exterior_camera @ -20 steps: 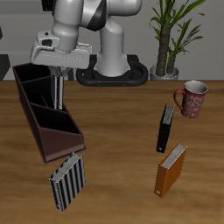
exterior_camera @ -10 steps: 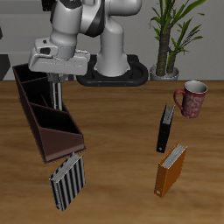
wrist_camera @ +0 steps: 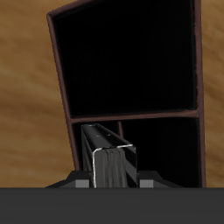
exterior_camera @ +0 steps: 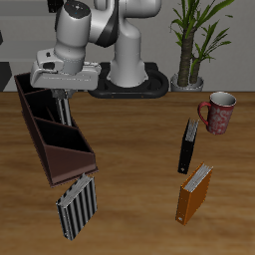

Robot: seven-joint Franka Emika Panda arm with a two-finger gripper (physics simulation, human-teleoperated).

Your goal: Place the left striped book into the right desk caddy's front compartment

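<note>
While the gripper (exterior_camera: 66, 97) hangs over the desk caddy (exterior_camera: 38, 139), its fingers are pinched on the left striped book (exterior_camera: 69, 112).

- Book: slim, with narrow black-and-grey stripes in the exterior view. It is held on edge, near upright, and reaches down from the fingers into the caddy's open top. The wrist view shows a dark glossy cover with a pale rim (wrist_camera: 110, 162).
- Fingers (wrist_camera: 82, 183): only small grey tips show, one on each side of the book and pressed against it.
- Caddy: a long maroon-brown box that lies at a slant on the table (exterior_camera: 134, 149). In the wrist view a thin cross divider (wrist_camera: 131, 115) splits two dark bays, and the book stands in the bay on the camera's side of it. In the exterior view the book sits behind the slanted divider (exterior_camera: 66, 134), near the caddy's middle. I cannot tell which compartment it is in.
- Room: a wall is close to the book on one flat side only.
- Nearby: a wider striped book (exterior_camera: 78, 206) lies just beyond the caddy's front end, near the table's front edge. A black book (exterior_camera: 187, 146), an orange book (exterior_camera: 195, 192) and a mug (exterior_camera: 218, 112) are well apart from the caddy.
- Hidden: the bay floors are black in the wrist view, and the book's lower end is behind the caddy wall. I cannot tell whether it touches the bottom.
</note>
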